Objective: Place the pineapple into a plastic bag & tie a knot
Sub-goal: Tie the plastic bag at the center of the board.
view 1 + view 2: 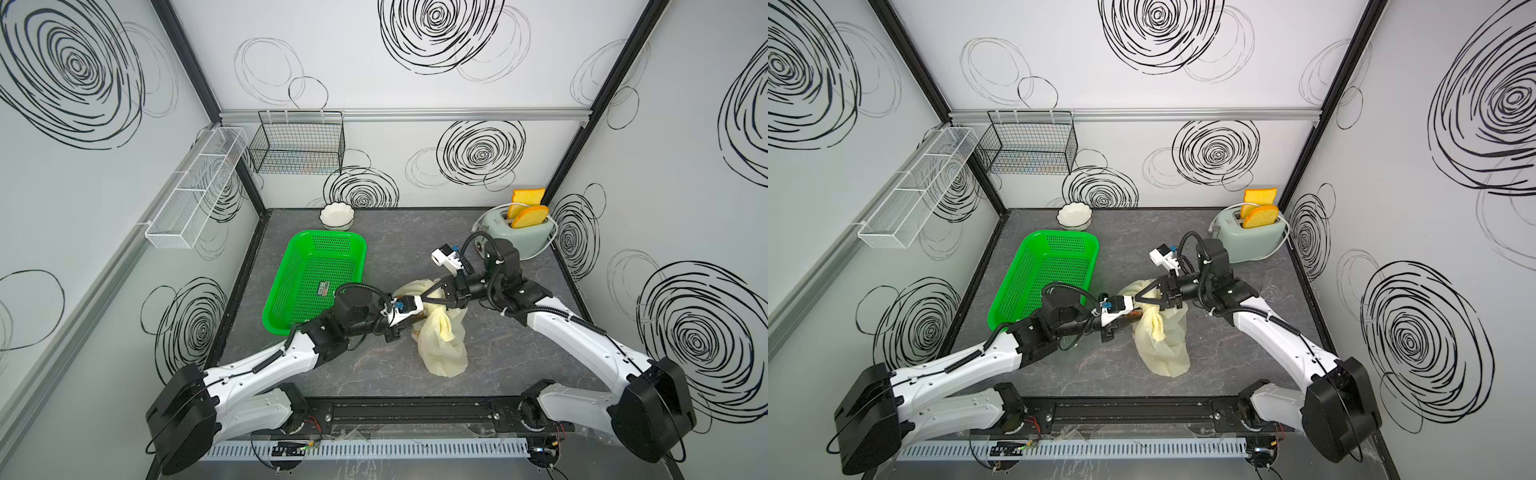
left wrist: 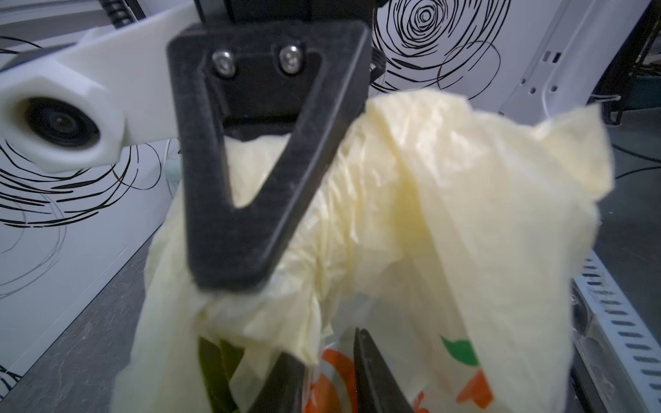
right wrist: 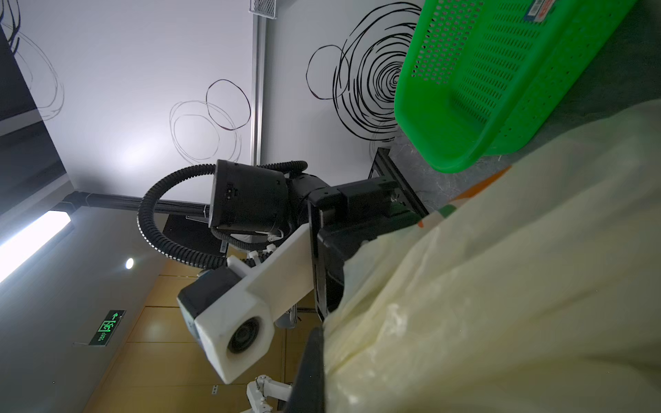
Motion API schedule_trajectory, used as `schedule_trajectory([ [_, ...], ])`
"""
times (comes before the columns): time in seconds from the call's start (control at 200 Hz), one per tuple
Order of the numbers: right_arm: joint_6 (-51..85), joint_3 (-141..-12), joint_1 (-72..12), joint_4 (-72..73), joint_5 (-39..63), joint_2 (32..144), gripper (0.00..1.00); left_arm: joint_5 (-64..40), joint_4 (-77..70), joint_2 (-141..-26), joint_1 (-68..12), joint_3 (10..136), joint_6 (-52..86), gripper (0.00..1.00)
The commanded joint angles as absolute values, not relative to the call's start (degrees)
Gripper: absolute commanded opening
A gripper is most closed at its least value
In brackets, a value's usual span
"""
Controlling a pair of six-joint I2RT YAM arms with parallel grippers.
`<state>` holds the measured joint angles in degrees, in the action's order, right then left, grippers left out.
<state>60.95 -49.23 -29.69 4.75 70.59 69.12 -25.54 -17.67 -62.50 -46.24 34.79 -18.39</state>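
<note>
The pale-yellow plastic bag (image 1: 442, 353) lies crumpled mid-table, its top lifted between both arms. My right gripper (image 1: 423, 305) is shut on a bunched twist of its handle strips (image 2: 246, 314). I cannot tell whether that twist is a knot. In the right wrist view the bag (image 3: 500, 286) hides all but one finger (image 3: 313, 368). My left gripper (image 2: 322, 347) is at the bag's printed side just below that twist, jaws slightly apart, holding nothing. Dark green leaves of the pineapple (image 2: 213, 372) show inside the bag.
A green perforated basket (image 1: 320, 274) lies left of the bag, partly hidden by the left arm. A white bowl (image 1: 336, 216) stands at the back, and a toaster with toast (image 1: 517, 232) at the back right. Wire baskets (image 1: 297, 145) hang on the walls.
</note>
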Motion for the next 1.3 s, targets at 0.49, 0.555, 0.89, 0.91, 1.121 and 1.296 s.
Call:
schedule_trajectory([
  [0.49, 59.10, -49.59, -28.94, 6.65, 73.64, 68.39, 0.00, -34.63, -35.38, -59.88, -42.96, 31.26, -1.43, 0.32],
  [0.555, 59.90, -50.32, -29.04, 7.53, 73.62, 68.47, 0.00, -33.49, -28.39, -61.20, -44.44, 33.11, -5.70, 0.31],
  [0.89, 60.35, -50.72, -29.93, 8.88, 75.33, 69.40, 0.00, -30.77, -36.95, -67.71, -45.27, 34.34, -1.52, 0.32],
  [0.91, 60.31, -50.63, -29.85, 8.81, 75.26, 69.28, 0.00, -30.76, -37.86, -67.77, -45.24, 34.22, -1.13, 0.32],
  [1.121, 60.03, -49.45, -28.04, 8.28, 74.53, 68.79, 0.00, -31.76, -42.82, -64.18, -44.05, 30.70, 1.75, 0.33],
  [1.296, 59.24, -49.36, -28.00, 7.56, 74.50, 69.18, 0.00, -33.41, -45.96, -62.86, -43.01, 29.44, 4.49, 0.33],
])
